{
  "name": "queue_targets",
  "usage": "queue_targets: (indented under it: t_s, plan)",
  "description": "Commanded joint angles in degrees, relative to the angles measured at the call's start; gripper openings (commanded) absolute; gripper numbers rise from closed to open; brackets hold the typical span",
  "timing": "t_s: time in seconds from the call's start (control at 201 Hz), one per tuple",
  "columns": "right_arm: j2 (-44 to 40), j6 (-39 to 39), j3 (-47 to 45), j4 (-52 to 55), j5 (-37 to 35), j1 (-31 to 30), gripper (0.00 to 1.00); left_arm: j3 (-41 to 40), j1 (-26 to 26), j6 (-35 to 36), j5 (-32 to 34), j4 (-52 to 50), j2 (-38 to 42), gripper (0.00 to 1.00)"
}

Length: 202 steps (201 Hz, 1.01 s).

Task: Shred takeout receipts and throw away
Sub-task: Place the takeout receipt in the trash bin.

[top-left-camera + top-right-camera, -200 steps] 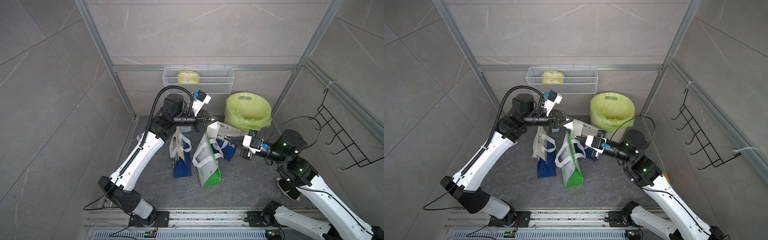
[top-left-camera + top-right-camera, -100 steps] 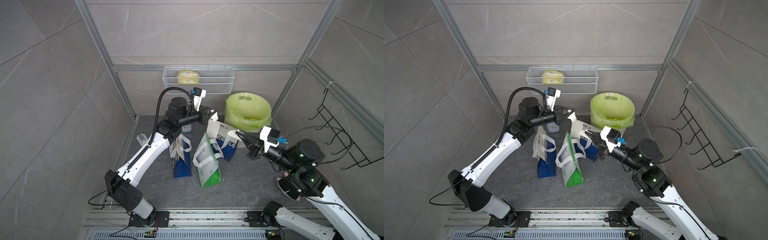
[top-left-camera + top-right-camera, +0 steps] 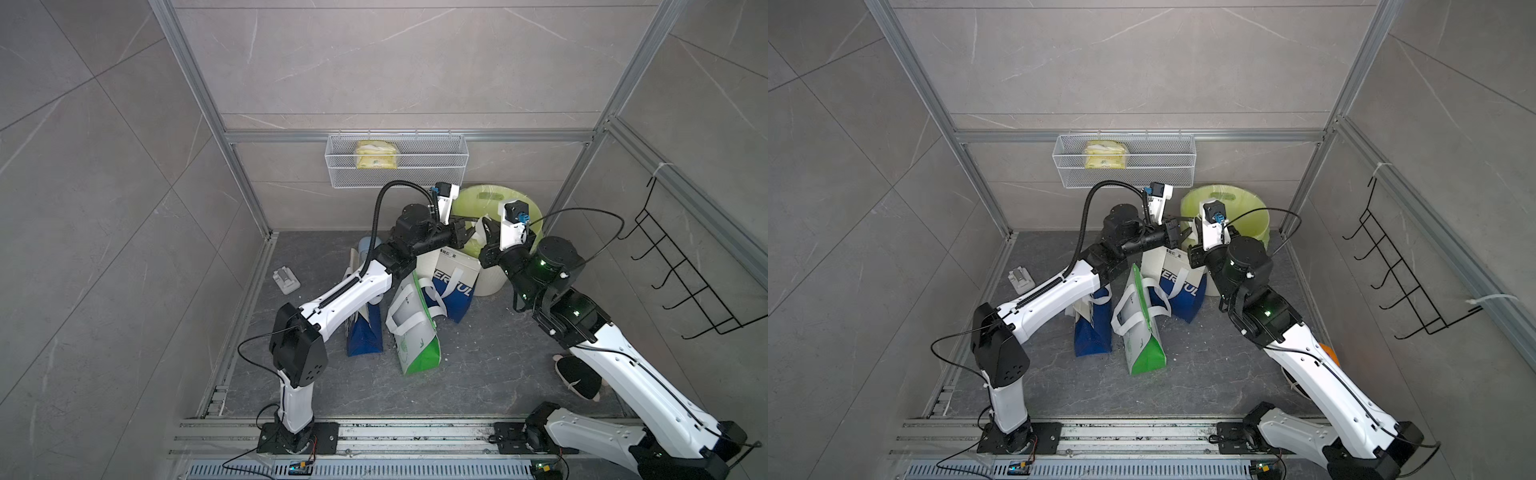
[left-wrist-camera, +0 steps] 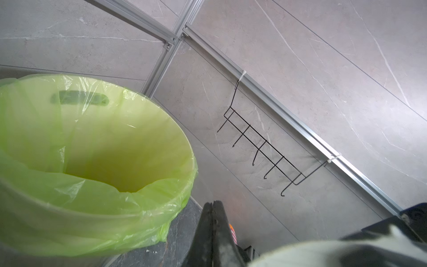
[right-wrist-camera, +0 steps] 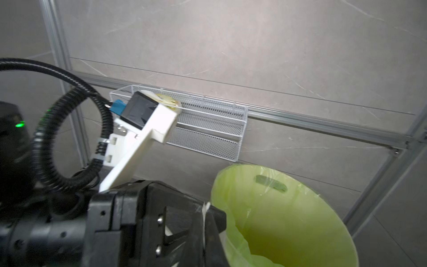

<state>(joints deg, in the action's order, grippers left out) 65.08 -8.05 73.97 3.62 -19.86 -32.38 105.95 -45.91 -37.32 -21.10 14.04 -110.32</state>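
Disposal is judged to be the step in hand: both grippers are held together at the rim of the green-lined bin point(image 3: 490, 195). The left gripper point(image 4: 212, 205) is closed, with a thin white strip of receipt point(image 5: 204, 208) pinched at its tips. The right gripper point(image 3: 489, 229) is likewise closed, apparently on a further white piece. Next, both must be carried fully over the opening and released, so that no piece is dropped on the floor.

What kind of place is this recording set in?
Probably a staged test cell mimicking a home utility corner: grey tile walls on an aluminium frame, a hanging wire basket, and a green-lined waste bin.
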Motion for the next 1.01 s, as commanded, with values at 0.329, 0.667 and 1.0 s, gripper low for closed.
queue_targets:
  t_s: [0.329,0.667,1.0]
  plan:
    - [12.6,16.6,8.4,-0.3,8.0,17.1,0.00,15.2,-0.7,-3.6,15.0,7.4,-13.9,0.00]
    - [20.5,24.0,12.0,2.2,13.9,24.3,0.00,24.5,-0.7,0.4,18.1,0.0,-21.2,0.01]
    - [23.0,24.6,13.2,5.2,15.6,25.1,0.34,27.8,-1.4,3.9,18.4,-3.8,-22.2,0.39]
